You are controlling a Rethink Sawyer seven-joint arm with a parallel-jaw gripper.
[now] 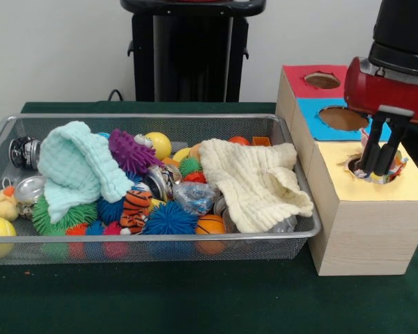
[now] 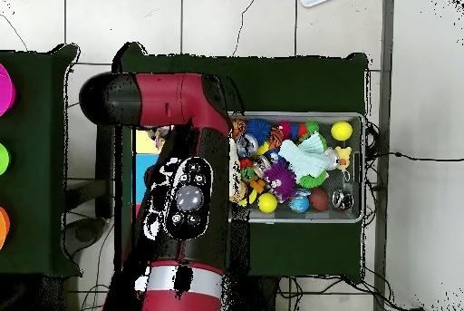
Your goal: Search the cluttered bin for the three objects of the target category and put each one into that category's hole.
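Note:
My gripper [image 1: 375, 169] stands over the yellow-faced hole [image 1: 353, 164] of the pale wood box [image 1: 366, 236], tips down inside it. It is shut on a thin white fabric piece with coloured blotches [image 1: 398, 165], which bunches at the hole's rim around the tips. The wire mesh bin [image 1: 160, 117] lies to the left, full of toys. No other printed fabric piece shows in the bin; any such pieces are hidden. In the overhead view the arm [image 2: 186, 189] covers the gripper and most of the boxes; the bin's rim [image 2: 361, 167] shows to its right.
A thick mint-green waffle cloth [image 1: 76, 167] and a thick cream waffle cloth [image 1: 254, 184] lie on top of balls, spiky toys and a tiger toy [image 1: 134, 209]. The blue-faced hole [image 1: 343, 118] and the red-faced hole [image 1: 322, 80] lie behind the yellow one. The robot's pedestal [image 1: 191, 49] stands behind the bin.

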